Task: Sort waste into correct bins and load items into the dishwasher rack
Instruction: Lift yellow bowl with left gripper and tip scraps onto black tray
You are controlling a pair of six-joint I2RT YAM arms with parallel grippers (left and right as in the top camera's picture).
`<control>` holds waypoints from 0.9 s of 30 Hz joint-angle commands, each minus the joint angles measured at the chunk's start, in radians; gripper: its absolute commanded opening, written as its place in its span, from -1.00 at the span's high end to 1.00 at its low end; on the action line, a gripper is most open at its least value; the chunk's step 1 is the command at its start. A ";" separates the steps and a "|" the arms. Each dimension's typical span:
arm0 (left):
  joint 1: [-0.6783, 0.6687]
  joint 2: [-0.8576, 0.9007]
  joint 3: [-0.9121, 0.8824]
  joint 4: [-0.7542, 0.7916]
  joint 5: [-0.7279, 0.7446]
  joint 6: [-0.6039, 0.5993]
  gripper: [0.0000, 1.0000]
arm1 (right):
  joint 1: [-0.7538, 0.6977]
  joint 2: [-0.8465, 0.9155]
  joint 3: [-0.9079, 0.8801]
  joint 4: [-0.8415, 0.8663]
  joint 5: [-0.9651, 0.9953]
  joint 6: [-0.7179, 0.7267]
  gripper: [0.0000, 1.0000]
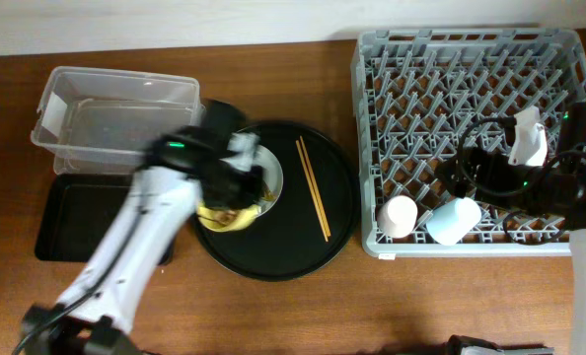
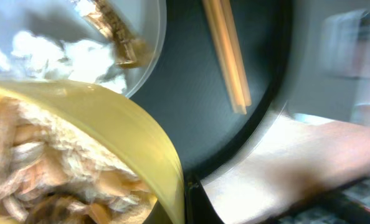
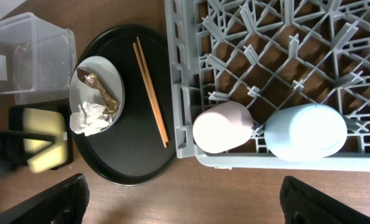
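The left fingers (image 2: 197, 202) are closed on the rim of the one yellow bowl (image 1: 224, 213). They hold it at the left edge of the round black tray (image 1: 273, 258), and it is blurred in the right wrist view. The bowl is full of beige noodle scraps (image 2: 42, 168).

Beside it on that tray sits one pale grey plate (image 3: 96, 94). The plate carries one brown-gold wrapper (image 3: 101, 87) and one crumpled tissue (image 3: 90, 118).

Two chopsticks (image 1: 313, 187) lie side by side right of the plate. Their long axis runs from the far side to the near side, with the near ends slanting towards the dishwasher rack (image 1: 476, 59).

Two cups stand mouth down in the rack's near left corner, the pink cup (image 3: 222, 127) just left of the light blue cup (image 3: 306, 132).

The right fingers (image 3: 60, 199) are spread wide above the rack and hold nothing.

On the worktop (image 1: 372, 306) at the left are two bins. The clear tub (image 1: 115, 118) lies behind the black rectangular tray (image 1: 71, 217), both with their long sides running left to right.
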 commanded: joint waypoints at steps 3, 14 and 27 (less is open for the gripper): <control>0.694 0.052 0.008 -0.095 0.555 0.480 1.00 | -0.005 -0.001 0.005 -0.003 -0.009 -0.004 -0.97; 1.016 0.428 0.006 -0.310 1.098 0.854 1.00 | -0.005 -0.001 0.005 -0.019 -0.009 -0.003 -0.97; 0.985 0.325 0.029 -0.578 0.983 1.171 1.00 | -0.005 -0.002 0.005 -0.060 -0.009 -0.001 -0.97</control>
